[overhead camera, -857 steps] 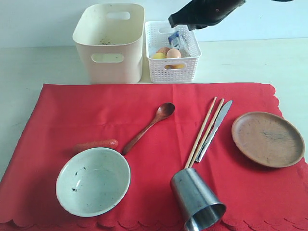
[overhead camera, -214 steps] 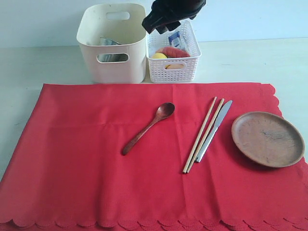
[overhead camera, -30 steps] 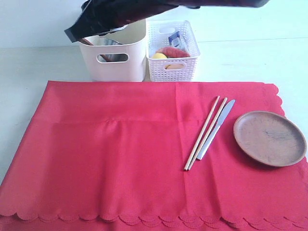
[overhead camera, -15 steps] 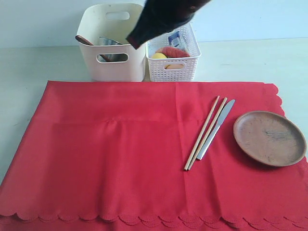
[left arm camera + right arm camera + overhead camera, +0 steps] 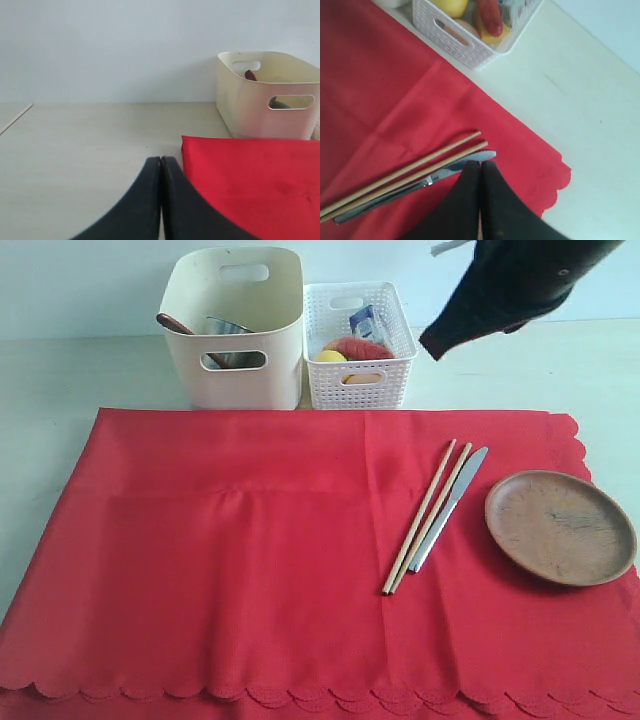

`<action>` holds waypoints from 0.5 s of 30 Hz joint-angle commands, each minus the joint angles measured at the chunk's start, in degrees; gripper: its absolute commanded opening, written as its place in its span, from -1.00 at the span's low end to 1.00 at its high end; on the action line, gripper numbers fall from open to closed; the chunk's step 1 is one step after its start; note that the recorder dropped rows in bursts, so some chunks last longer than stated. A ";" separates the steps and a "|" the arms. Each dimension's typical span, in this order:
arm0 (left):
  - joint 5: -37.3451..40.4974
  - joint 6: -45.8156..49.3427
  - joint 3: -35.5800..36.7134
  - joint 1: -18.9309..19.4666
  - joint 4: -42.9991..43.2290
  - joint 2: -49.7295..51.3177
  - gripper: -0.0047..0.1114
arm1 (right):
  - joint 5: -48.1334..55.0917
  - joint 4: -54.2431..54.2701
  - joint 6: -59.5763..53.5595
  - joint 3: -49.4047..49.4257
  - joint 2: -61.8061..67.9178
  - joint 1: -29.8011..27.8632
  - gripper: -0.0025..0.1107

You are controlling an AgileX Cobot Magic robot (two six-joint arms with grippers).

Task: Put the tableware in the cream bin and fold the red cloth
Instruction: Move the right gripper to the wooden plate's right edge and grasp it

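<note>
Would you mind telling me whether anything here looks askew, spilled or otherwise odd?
Nothing looks spilled or damaged. The brown spoon leans in the cream bin, one end poking over its rim, and the red cloth has a shallow crease across it.

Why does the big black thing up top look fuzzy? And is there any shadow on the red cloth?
Exterior view: the right gripper has soft edges, perhaps too near the camera; the red cloth is evenly lit, with a faint shadow under the wooden plate. Left wrist view: the left gripper shows as plain black, no detail. Right wrist view: the cloth darkens toward one corner.
</note>
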 commanded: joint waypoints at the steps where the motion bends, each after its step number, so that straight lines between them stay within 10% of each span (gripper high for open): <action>1: -0.31 -0.37 0.17 0.10 0.00 -0.31 -0.88 | 0.51 0.10 0.00 2.41 -0.50 -4.40 -0.96; 15: -0.31 -0.37 0.17 0.10 0.00 -0.31 -0.88 | 1.85 11.76 -10.87 6.86 1.11 -17.05 -0.96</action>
